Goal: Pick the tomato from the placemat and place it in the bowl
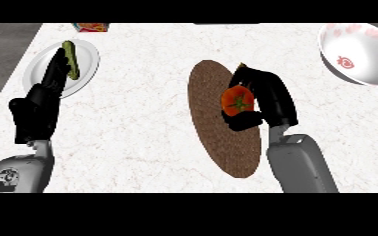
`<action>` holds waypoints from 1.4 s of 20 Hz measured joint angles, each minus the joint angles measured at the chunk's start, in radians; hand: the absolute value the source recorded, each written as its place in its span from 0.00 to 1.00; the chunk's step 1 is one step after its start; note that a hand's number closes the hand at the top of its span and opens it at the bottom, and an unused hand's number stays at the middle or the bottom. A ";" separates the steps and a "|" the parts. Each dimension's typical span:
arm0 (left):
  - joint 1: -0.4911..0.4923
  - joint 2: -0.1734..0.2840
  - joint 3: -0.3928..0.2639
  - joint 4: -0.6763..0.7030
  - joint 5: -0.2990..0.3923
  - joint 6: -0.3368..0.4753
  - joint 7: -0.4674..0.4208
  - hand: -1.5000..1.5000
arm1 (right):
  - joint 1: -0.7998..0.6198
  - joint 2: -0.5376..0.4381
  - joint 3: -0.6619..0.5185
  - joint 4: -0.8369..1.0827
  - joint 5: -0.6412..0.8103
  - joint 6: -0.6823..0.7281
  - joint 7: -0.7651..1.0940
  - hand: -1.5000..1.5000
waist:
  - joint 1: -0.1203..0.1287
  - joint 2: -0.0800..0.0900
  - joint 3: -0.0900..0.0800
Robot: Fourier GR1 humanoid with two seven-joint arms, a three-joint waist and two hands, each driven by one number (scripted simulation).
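The bowl (353, 55) is cut off at the right edge; the boxlike object (91, 27) up top is perhaps a carton.

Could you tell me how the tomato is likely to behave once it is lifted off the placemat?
The tomato looks round and smooth, so it may roll if released on the flat placemat. The right hand curls round it, so it probably stays put. It seems small, likely light.

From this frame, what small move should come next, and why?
Probably lift the tomato off the placemat and start carrying it toward the bowl. The right hand is already curled round the tomato, which is over the placemat, and the bowl sits off at the far right.
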 measured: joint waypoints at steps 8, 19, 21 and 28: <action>0.004 -0.019 -0.008 -0.020 -0.017 0.002 0.011 0.50 | -0.035 -0.069 -0.149 -0.151 0.021 -0.008 0.153 1.00 | 0.010 0.007 0.001; -0.023 -0.032 -0.001 0.004 -0.023 -0.013 -0.007 0.50 | -0.180 -0.275 -0.488 0.206 -0.149 -0.139 -0.104 1.00 | 0.026 0.015 0.002; -0.023 -0.044 -0.010 0.008 -0.033 -0.007 -0.011 0.50 | -0.218 -0.316 -0.539 0.310 -0.182 -0.165 -0.175 1.00 | 0.029 0.016 0.002; -0.028 -0.054 -0.024 -0.018 -0.043 -0.010 0.006 0.50 | -0.290 -0.477 -0.627 0.667 -0.138 -0.319 -0.412 1.00 | 0.048 0.024 0.004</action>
